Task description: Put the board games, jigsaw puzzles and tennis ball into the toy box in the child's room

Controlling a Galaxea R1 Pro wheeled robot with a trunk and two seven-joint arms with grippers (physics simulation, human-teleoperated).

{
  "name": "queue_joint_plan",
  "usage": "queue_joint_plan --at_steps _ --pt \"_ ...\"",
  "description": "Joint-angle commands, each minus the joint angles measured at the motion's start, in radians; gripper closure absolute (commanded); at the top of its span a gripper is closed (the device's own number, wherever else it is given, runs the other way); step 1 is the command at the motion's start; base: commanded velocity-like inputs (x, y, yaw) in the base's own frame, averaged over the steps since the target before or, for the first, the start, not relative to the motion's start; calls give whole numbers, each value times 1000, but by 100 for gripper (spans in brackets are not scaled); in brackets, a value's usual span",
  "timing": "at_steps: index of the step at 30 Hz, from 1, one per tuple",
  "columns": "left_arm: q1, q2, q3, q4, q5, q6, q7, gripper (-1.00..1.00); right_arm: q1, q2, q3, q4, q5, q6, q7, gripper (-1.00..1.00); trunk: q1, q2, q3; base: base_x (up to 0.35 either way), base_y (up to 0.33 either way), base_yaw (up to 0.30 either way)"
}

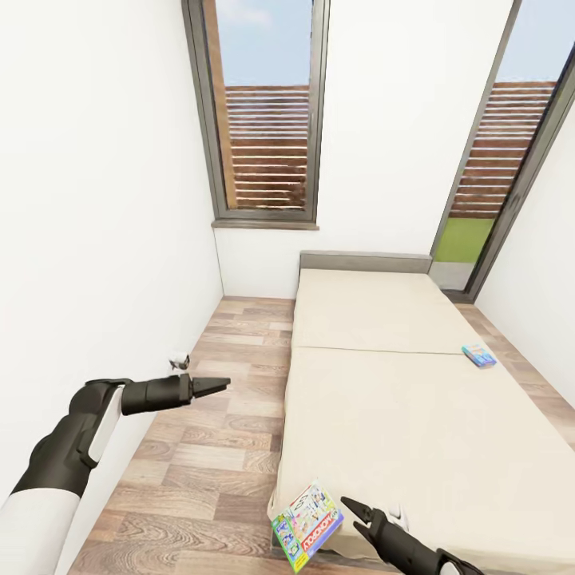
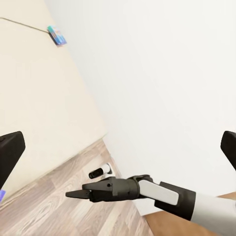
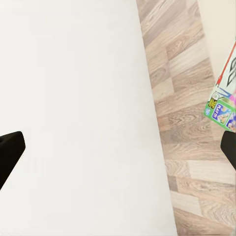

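On the cream bed (image 1: 415,415), the green-white Monopoly board game (image 1: 307,523) lies at the near left corner and hangs over the edge; its corner (image 3: 222,98) also shows in the right wrist view. A light-blue board game (image 1: 479,354) (image 2: 57,35) lies at the bed's right edge. My right gripper (image 1: 353,513) (image 2: 73,194) hovers open just right of the Monopoly box, touching nothing. Over the floor left of the bed, my left gripper (image 1: 214,386) is open and empty, its fingers (image 2: 10,152) wide apart. The table, toy box, jigsaw puzzles and tennis ball are out of view.
A strip of wood-plank floor (image 1: 216,447) runs between the bed and the white left wall (image 1: 96,239). A tall window (image 1: 263,112) stands behind the grey headboard (image 1: 363,261), and a glass door (image 1: 495,184) at the back right.
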Motion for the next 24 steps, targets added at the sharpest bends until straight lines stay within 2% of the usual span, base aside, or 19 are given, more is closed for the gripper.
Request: queue_joint_plan --at_steps 1,24 --pt "-2 0 0 1 3 8 -2 -100 -1 0 -2 4 -6 8 1 -100 4 -9 -5 0 0 0" --pt "-11 2 2 5 5 11 -2 -100 -1 0 -9 34 -13 -5 1 -100 93 -170 -77 0 0 0"
